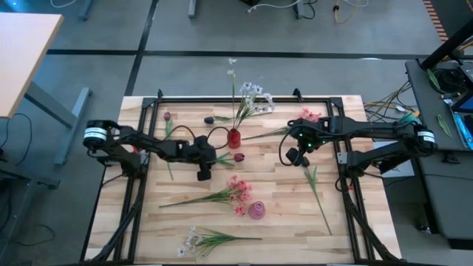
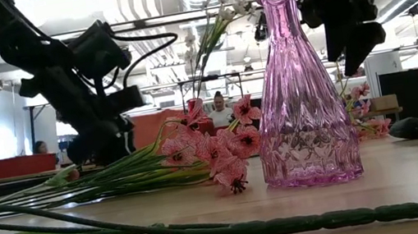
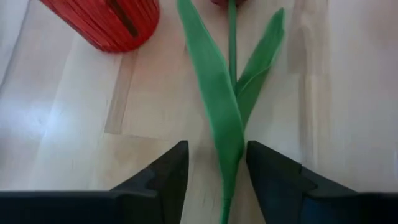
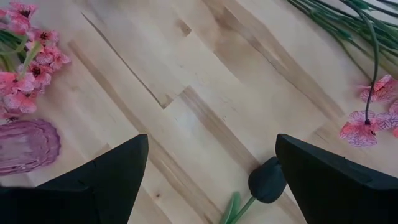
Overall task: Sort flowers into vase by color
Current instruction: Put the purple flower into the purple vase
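My left gripper (image 1: 205, 171) is open and low over the table. Its fingers stand on either side of the stem and long leaf (image 3: 225, 118) of a dark red tulip (image 1: 238, 157) that lies flat beside the red vase (image 1: 234, 137). The red vase holds white sprays (image 1: 250, 94). My right gripper (image 1: 297, 154) is wide open above a dark tulip bud (image 4: 267, 180) whose stem (image 1: 319, 196) lies on the table. The pink vase (image 1: 256, 210) stands upright, with a pink flower (image 1: 235, 191) lying beside it.
A white spray (image 1: 196, 240) lies near the front edge. Another pink flower (image 1: 309, 114) lies at the far right. One dark bud lies at the far left and another at the back, just left of the red vase. A black frame (image 1: 148, 111) borders the wooden table.
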`<state>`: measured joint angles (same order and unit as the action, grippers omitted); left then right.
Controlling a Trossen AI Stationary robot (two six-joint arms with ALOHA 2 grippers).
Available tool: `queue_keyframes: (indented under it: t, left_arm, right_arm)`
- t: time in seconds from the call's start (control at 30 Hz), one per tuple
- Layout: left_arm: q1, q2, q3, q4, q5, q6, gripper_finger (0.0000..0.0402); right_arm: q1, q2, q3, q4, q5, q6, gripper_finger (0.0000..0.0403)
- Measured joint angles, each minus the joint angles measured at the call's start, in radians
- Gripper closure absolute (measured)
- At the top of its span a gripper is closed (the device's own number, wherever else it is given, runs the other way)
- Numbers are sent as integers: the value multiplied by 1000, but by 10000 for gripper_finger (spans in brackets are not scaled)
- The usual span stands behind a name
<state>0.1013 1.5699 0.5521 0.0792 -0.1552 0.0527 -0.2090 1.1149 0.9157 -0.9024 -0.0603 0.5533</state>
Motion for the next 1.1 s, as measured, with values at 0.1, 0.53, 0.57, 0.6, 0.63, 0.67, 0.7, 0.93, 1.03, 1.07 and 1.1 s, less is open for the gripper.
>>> queue_keyframes:
  t: [0.1, 0.53, 0.57, 0.6, 0.63, 0.67, 0.7, 0.93, 1.03, 1.07, 1.1]
  left_arm:
    - [0, 13, 1, 1, 0, -22, 260]
    - [-12, -4, 1, -19, 7, -39, 397]
    - [-16, -17, -1, -32, 7, -43, 398]
    - [-21, -36, -2, -58, 7, -46, 398]
    - [-26, -57, -5, -86, 10, -54, 399]
    - [-33, -81, -7, -110, 18, -59, 399]
    - [-41, -111, -7, -126, 29, -63, 400]
    - [-116, -377, -2, -173, 40, -88, 401]
    - [-155, -476, 3, -77, 65, -80, 401]
    - [-167, -502, 2, -18, 86, -75, 401]
    - [-180, -523, 2, 48, 107, -69, 401]
  right_arm:
    - [6, 0, 0, 0, 0, 0, 60]
    - [79, 0, 0, 0, 1, 4, 60]
    - [87, 0, 0, 0, 1, 4, 60]
    - [96, 0, 0, 0, 3, 4, 60]
    - [106, 0, 0, 0, 6, 4, 60]
    - [115, 0, 0, 0, 8, 4, 60]
    - [124, 0, 0, 0, 8, 4, 60]
    - [181, -9, 0, 5, 36, 4, 61]
    - [212, -19, -3, 29, 78, -7, 60]
    - [223, -24, -4, 45, 87, -13, 60]
    - [233, -29, -9, 67, 89, -17, 60]
